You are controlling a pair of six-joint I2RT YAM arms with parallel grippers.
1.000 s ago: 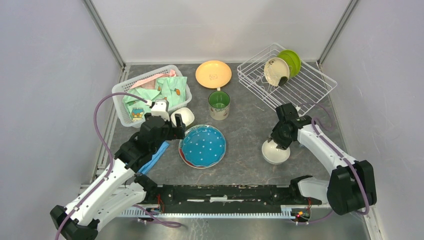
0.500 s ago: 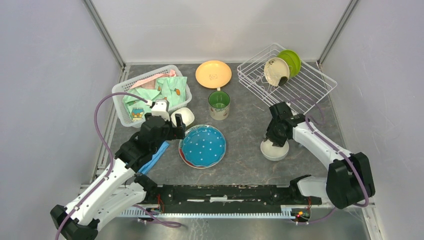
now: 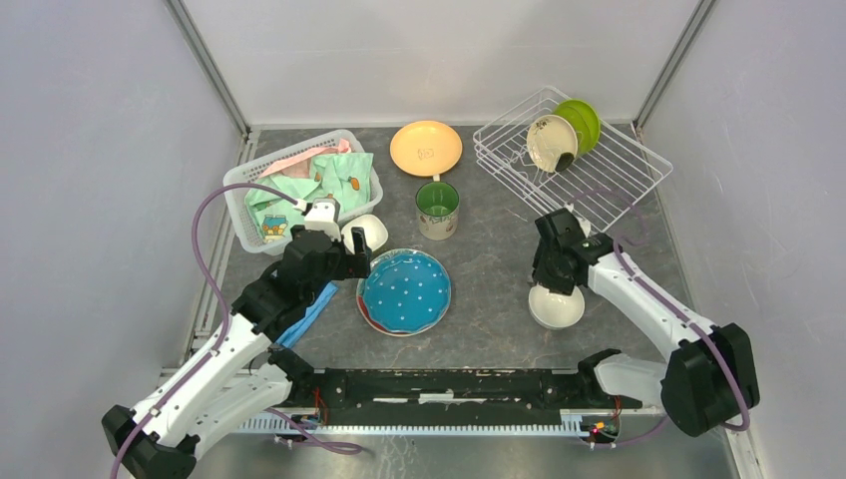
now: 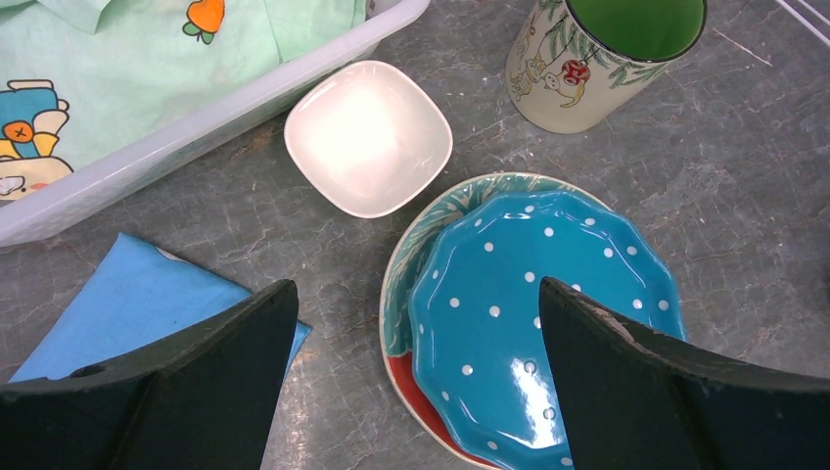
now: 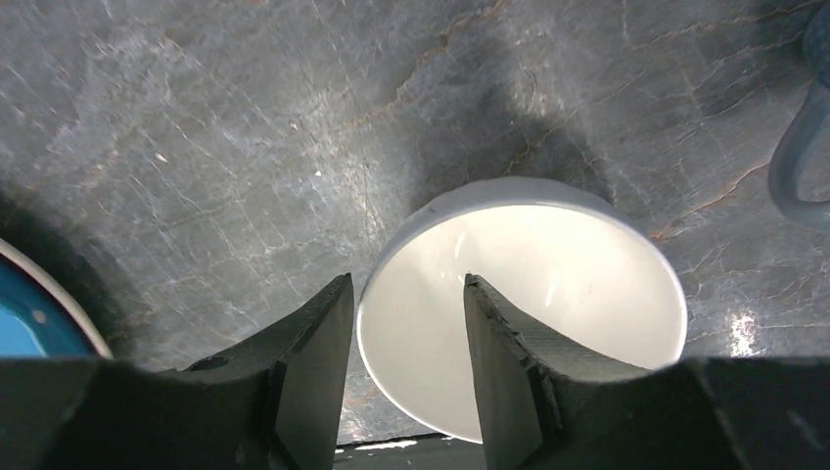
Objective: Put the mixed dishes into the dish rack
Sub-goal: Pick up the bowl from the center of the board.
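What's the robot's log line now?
right gripper: open around white bowl rim | left gripper: open near blue plate | rack: cream plate, green plate

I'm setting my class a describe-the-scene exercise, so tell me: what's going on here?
Dishes are being loaded into a wire rack. The right gripper straddles the rim of a white bowl, one finger inside and one outside; it is open, not gripping. The left gripper hovers open over the blue dotted plate, holding nothing. A cream plate and a green plate already stand in the rack. The orange plate, mug and small square bowl wait on the table.
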